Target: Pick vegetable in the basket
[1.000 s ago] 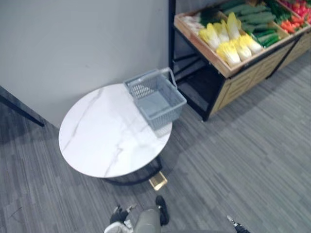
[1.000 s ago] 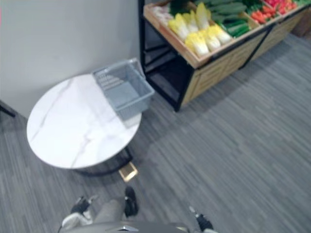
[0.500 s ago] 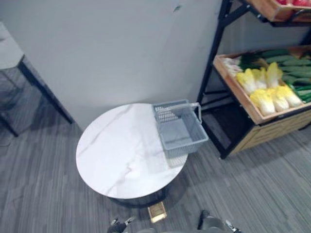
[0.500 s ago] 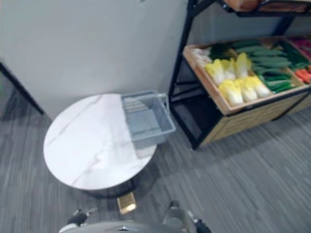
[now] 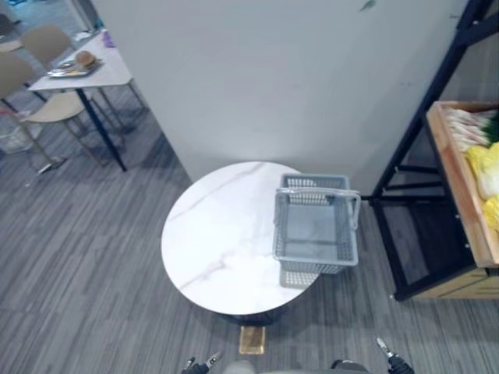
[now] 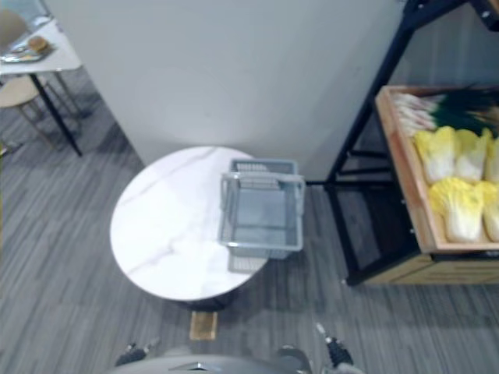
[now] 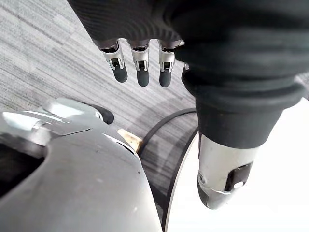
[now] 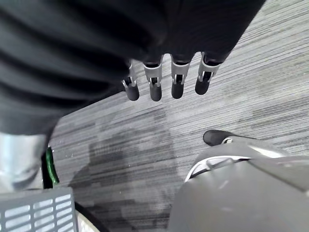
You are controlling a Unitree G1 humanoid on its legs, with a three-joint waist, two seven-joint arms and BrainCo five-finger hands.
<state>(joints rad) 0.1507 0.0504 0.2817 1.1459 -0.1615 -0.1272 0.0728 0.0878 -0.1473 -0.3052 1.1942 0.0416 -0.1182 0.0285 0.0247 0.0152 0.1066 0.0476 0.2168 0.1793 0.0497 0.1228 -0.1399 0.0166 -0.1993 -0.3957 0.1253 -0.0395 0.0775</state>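
Grey basket (image 5: 315,263) sits at the round marble worktop's (image 5: 218,241) right edge; yellow cabbages (image 6: 460,206) lie in a wooden crate (image 6: 407,183) further right. Left robot hand (image 7: 141,67) and right robot hand (image 8: 177,79) hang, fingers straight, holding nothing

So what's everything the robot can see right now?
Round table: one, white marble, centre.
Basket: one, grey, empty, on the table's right edge.
Wooden crate: one, brown, on the black rack, right.
Cabbages: several, yellow, in the crate.
Leafy greens: one bunch, dark green, crate's back.
Block: one, golden, floor before the table.
Dining table: one, white, far left, beige chairs beside it.
Left hand: one, silver fingers straight, above the floor.
Right hand: one, likewise.
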